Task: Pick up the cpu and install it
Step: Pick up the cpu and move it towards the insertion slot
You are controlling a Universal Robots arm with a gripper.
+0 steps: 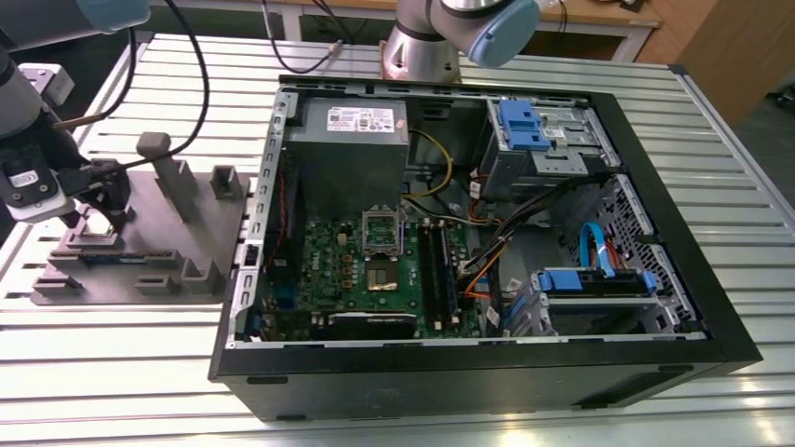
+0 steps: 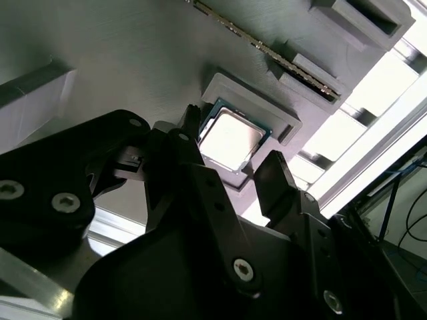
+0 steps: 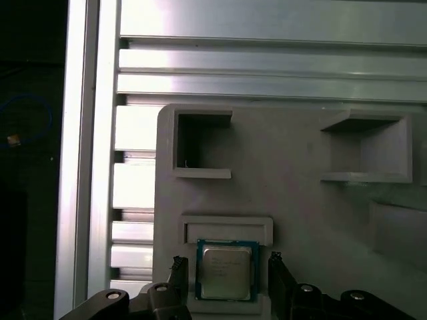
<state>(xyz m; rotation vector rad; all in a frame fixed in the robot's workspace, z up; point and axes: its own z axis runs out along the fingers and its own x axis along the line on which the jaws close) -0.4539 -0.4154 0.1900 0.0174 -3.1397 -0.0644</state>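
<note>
The small flat square cpu (image 3: 225, 280) lies face up in a shallow framed recess of the grey plastic fixture plate (image 3: 300, 220). The plate rests on the ribbed aluminium table (image 3: 267, 73). Being square, the chip has no real long axis. Its sides run parallel to the walls of the recess and to the plate's straight edge. Its top is dull silver-grey metal with a thin green-blue border around it. In the second wrist view the same cpu (image 2: 230, 139) catches the light and looks almost white. There is faint print on the metal that I cannot make out.

My black two-fingered end effector (image 3: 225, 260) hangs directly over the chip with its fingers spread. One finger stands off each of two opposite sides, with a sliver of grey plate visible between each finger and the chip's edge. I am gripping nothing. In the second wrist view my end effector (image 2: 233, 137) covers one corner of the chip.

In the exterior view my end effector (image 1: 106, 200) stands over the fixture plate (image 1: 186, 223) at the exterior view's left. It is well apart from the open black computer case (image 1: 485, 382) and the green motherboard (image 1: 360, 279) inside it. From there the chip and much of the recess show between and below my fingers.
</note>
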